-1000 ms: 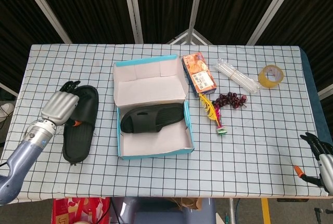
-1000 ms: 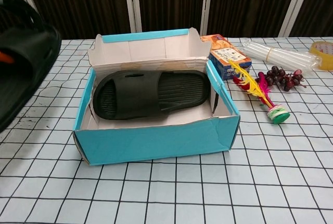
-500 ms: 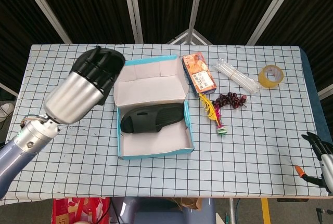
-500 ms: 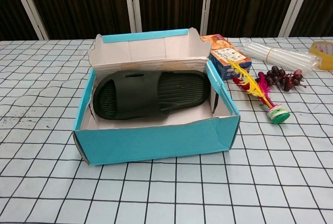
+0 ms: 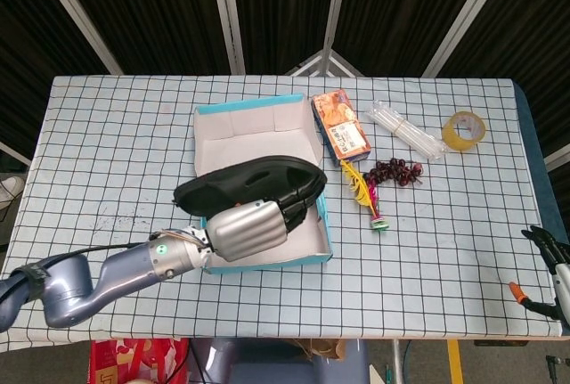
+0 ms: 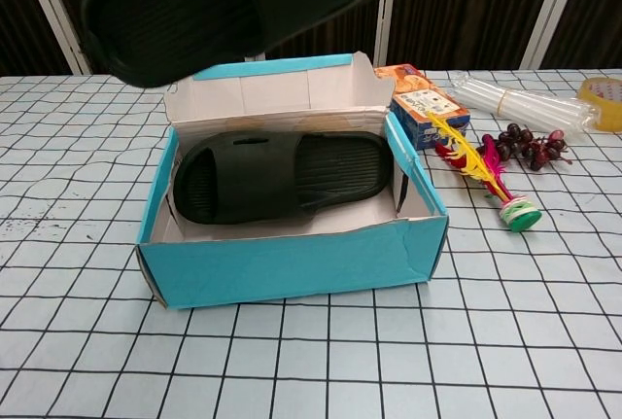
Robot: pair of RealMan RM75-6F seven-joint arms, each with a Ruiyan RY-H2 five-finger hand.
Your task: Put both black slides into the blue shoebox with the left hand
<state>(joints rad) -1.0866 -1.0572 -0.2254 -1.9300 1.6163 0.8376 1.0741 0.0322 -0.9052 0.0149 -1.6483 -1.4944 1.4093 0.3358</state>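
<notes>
Two black slides are in view. One slide [image 6: 277, 176] lies flat inside the blue shoebox [image 6: 292, 263], its long axis running left to right across the box in the chest view, with the ribbed footbed up. The other slide [image 5: 249, 185] is held in the air above the open box by the left robot hand [image 5: 245, 231], whose silver back faces the head camera while its dark fingers wrap the slide's near edge. This raised slide also lies lengthwise left to right, roughly parallel to the one below it; in the chest view its dark underside [image 6: 224, 1] fills the top of the frame, with a small orange part of the hand showing against it.

The shoebox stands open on the checked tabletop [image 5: 116, 134], its pale flap upright at the far side.

Just beyond the box's right far corner lies an orange snack carton [image 5: 340, 123]; its printing is too small to read. Near it are a feather shuttlecock [image 5: 365, 195], a bunch of dark grapes [image 5: 396, 172], a bundle of clear tubes [image 5: 405, 130] and a roll of yellow tape [image 5: 464, 129].

At the right edge of the head view the right robot hand [image 5: 548, 255] is raised above the tabletop, holding nothing, its dark fingers apart.
</notes>
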